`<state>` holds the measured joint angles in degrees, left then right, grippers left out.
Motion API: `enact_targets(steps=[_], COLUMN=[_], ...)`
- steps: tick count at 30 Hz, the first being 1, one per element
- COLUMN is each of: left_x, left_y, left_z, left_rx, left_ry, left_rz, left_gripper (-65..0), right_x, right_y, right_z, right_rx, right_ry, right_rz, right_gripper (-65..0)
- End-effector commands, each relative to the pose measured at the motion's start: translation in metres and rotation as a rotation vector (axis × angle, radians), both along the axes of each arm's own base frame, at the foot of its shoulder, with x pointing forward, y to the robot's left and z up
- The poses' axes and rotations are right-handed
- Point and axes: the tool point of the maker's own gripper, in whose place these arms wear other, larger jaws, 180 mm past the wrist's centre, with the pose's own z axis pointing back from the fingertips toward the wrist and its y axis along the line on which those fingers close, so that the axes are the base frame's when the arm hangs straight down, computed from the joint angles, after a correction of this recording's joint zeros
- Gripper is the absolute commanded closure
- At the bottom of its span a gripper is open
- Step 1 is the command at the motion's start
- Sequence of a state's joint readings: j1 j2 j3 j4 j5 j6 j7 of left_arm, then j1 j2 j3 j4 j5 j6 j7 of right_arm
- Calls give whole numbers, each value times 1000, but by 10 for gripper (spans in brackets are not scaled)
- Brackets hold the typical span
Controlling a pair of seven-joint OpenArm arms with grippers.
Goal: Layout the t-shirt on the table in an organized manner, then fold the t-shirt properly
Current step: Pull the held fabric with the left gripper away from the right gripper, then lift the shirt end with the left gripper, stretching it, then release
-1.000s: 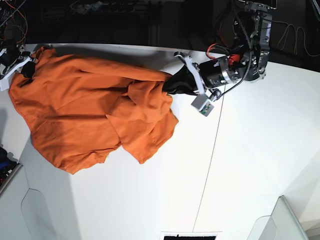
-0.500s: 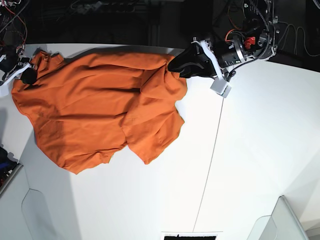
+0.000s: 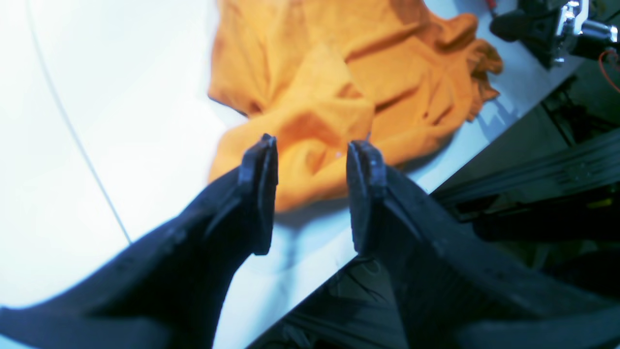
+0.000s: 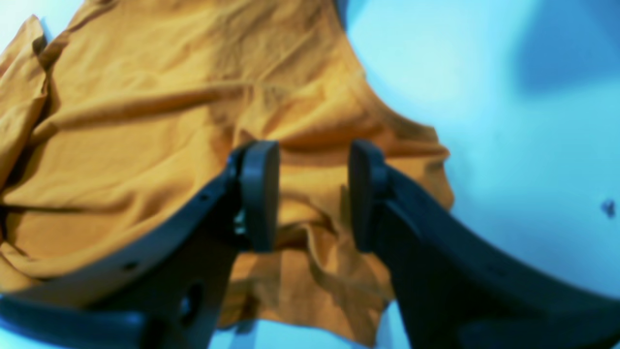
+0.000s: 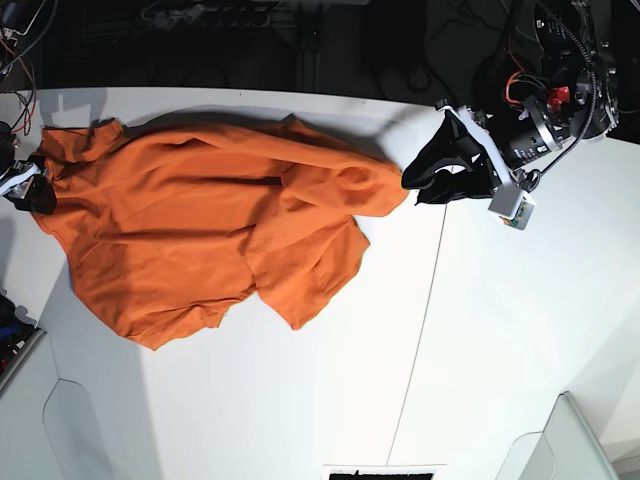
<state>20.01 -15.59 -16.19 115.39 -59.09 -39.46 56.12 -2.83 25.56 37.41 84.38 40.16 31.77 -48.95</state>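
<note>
Base view shows the t-shirt [image 5: 210, 225] stretched wide but rumpled across the far left part of the table [image 5: 480, 340], left gripper [image 5: 418, 180] and right gripper [image 4: 312, 194] both parted and empty, so smoothing and every fold seem undone.
</note>
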Motion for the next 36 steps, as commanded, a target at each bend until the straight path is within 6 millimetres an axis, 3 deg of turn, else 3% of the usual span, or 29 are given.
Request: enact_targets(steps=[1, 9, 17, 23, 27, 32, 34, 36], left_x=[3, 15, 48, 70, 69, 55, 50, 45], left_y=[0, 11, -4, 3, -1, -20, -25, -23], left_z=[9, 1, -57, -79, -86, -103, -110, -116], left_rx=[-5, 30, 85, 112, 134, 226, 263, 299], left_ry=[-38, -78, 25, 67, 80, 101, 109, 121], left_rz=[-6, 59, 11, 25, 4, -93, -124, -138], left_gripper=[-263, -263, -301, -306, -306, -300, -207, -49], right_x=[10, 17, 42, 53, 54, 55, 54, 52], right_y=[-6, -8, -7, 4, 15, 30, 38, 45], right_z=[19, 22, 25, 13, 2, -14, -21, -28], right_rx=[-13, -21, 30, 67, 75, 23, -2, -26], right_ry=[-59, -88, -127, -102, -72, -28, -5, 24], right_rz=[0, -16, -42, -22, 9, 69, 103, 137], right_gripper=[-240, -240, -240, -240, -240, -240, -239, -224])
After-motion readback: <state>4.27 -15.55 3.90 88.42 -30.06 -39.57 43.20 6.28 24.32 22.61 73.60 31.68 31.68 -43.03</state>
